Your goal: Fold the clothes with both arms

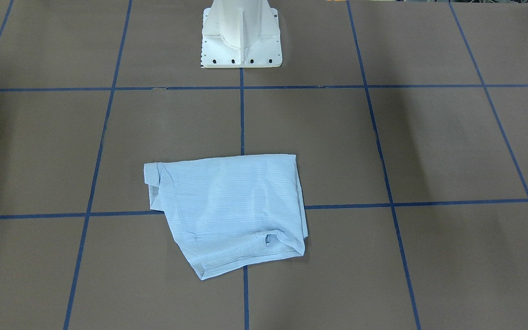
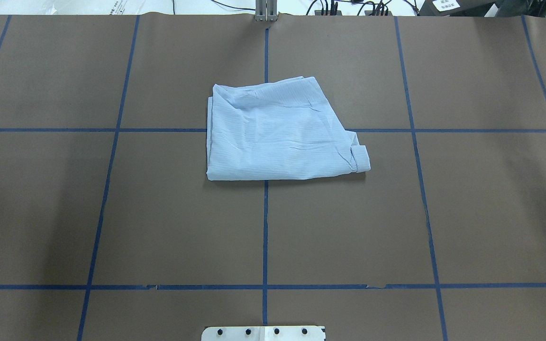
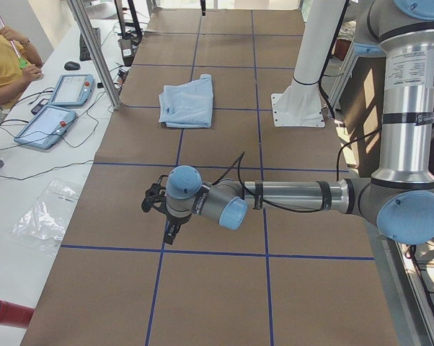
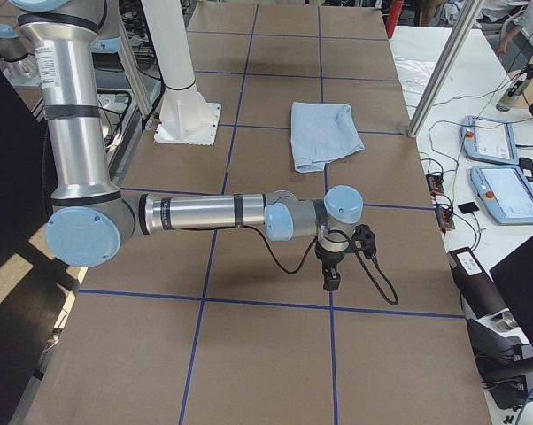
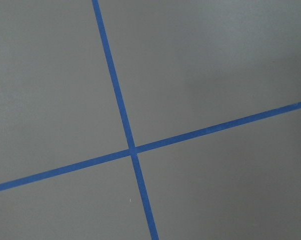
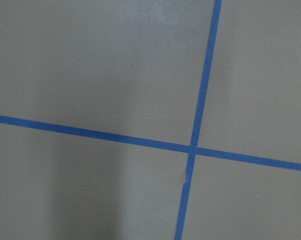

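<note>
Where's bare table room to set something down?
Bare: the wide band between the shirt and the white pedestal base, and the taped squares either side of the shirt. Taken only where the shirt lies across the centre tape line.

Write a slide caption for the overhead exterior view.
Folded light blue shirt lying flat on the table, astride the centre tape line, beyond the base.

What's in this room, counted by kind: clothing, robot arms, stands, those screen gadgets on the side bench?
Light blue striped shirt, folded: 1
Silver-grey jointed robot arms with pale blue caps: 2
White metal pedestal base: 1
Blue-framed screen tablets on the side bench: 2
Total: 6
</note>
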Robot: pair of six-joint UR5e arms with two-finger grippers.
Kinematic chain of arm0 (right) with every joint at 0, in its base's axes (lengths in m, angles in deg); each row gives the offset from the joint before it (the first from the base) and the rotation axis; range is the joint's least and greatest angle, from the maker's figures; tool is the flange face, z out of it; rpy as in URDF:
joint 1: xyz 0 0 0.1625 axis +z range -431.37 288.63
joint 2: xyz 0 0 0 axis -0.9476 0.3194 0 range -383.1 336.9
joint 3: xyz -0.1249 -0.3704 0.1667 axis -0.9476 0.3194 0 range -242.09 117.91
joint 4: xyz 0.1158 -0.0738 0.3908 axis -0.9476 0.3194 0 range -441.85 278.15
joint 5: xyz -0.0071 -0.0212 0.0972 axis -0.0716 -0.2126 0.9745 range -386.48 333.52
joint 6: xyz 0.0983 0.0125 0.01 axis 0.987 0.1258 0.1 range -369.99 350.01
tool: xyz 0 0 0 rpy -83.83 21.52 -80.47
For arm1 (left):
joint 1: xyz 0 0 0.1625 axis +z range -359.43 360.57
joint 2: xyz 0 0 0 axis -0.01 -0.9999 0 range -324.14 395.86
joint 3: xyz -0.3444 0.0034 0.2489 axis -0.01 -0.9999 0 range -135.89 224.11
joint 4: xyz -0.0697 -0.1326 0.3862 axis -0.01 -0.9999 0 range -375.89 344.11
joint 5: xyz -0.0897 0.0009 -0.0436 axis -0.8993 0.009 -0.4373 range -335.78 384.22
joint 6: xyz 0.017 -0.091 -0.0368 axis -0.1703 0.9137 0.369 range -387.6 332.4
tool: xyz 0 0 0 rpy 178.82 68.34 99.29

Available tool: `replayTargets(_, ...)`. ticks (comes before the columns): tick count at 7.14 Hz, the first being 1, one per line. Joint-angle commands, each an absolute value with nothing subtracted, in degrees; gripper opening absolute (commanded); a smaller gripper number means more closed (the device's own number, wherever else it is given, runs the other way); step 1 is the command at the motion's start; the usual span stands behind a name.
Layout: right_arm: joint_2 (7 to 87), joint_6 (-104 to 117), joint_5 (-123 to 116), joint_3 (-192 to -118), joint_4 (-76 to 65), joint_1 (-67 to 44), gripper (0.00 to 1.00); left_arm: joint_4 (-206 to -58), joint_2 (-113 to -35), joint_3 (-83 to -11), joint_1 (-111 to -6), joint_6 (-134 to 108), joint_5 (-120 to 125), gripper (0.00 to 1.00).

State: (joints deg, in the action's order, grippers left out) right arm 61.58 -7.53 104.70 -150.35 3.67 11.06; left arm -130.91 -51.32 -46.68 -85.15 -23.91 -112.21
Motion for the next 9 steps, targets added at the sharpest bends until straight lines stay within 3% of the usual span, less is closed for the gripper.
replayTargets(1,62.24,-6.74,105.44,-150.41,3.49,11.07,1.00,-130.94,-50.89,-46.16,-85.21,-23.91,-112.18,1.00)
replayTargets(9,62.16,-7.27,107.47,-151.47,3.23,11.60,1.00,-130.86,-51.60,-49.57,-85.21,-23.91,-112.62,1.00)
